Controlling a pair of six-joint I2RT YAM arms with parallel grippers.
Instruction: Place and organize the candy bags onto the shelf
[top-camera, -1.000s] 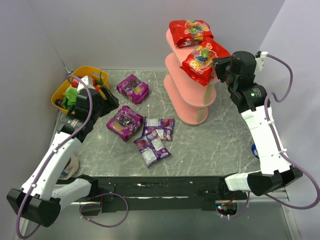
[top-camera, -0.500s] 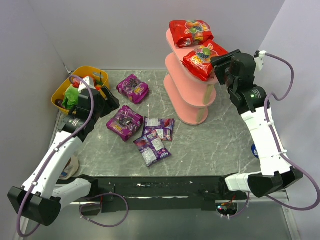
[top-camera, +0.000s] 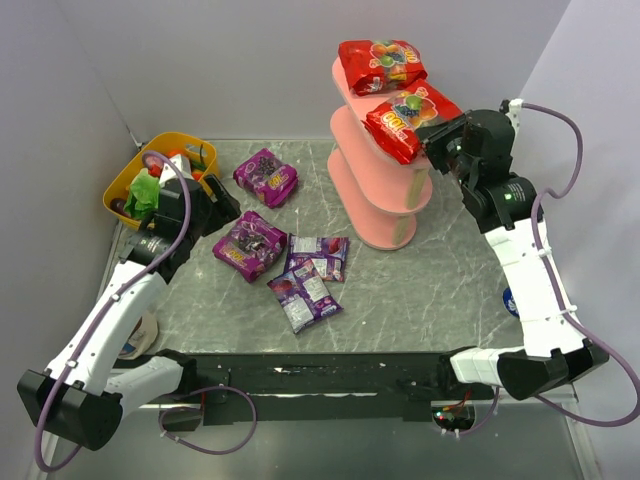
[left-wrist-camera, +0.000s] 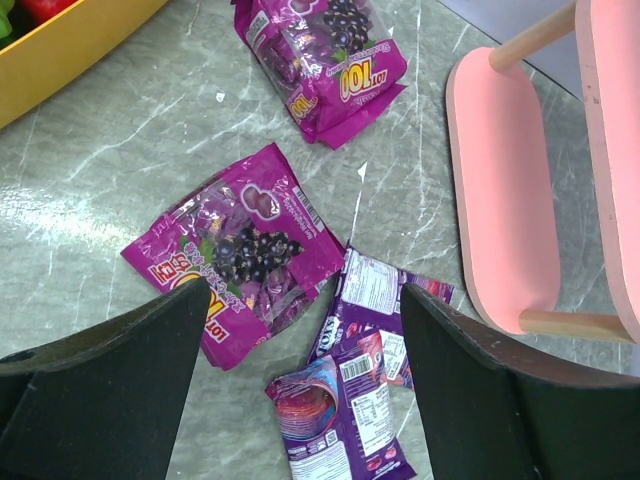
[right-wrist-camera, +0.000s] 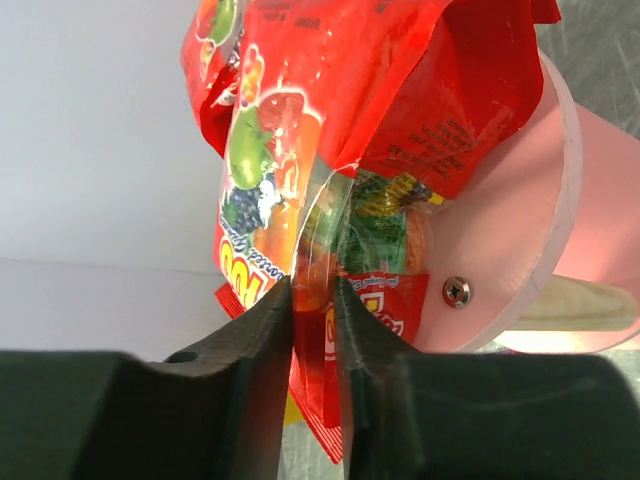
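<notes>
The step in hand is judged to be the seating of a red bag on the top tier of the shelf (top-camera: 375, 225). The right tool (top-camera: 432, 135) is held at that tier, and its fingers are drawn nearly together on the thin edge of the second red candy bag (top-camera: 405, 122), which lies tilted across the board and overhangs its rim. The first red candy bag (top-camera: 382, 65) is already laid on the top tier. 4 purple candy bags (top-camera: 250, 245) are left on the desk (top-camera: 440, 270), beside the shelf. The left tool (top-camera: 212, 205) is held above them with its fingers wide apart and nothing between them.

Next, a release of the red bag is called for, once it is squared on the board so that it cannot slide off. After that, the purple bags are to be collected one at a time.

The pinch on the bag's film and a screw (right-wrist-camera: 457, 291) in the board's rim are shown only by the right wrist view. The overhang and the count of bags are given by the top view. The printed faces of the purple bags are shown closely by the left wrist view.
</notes>
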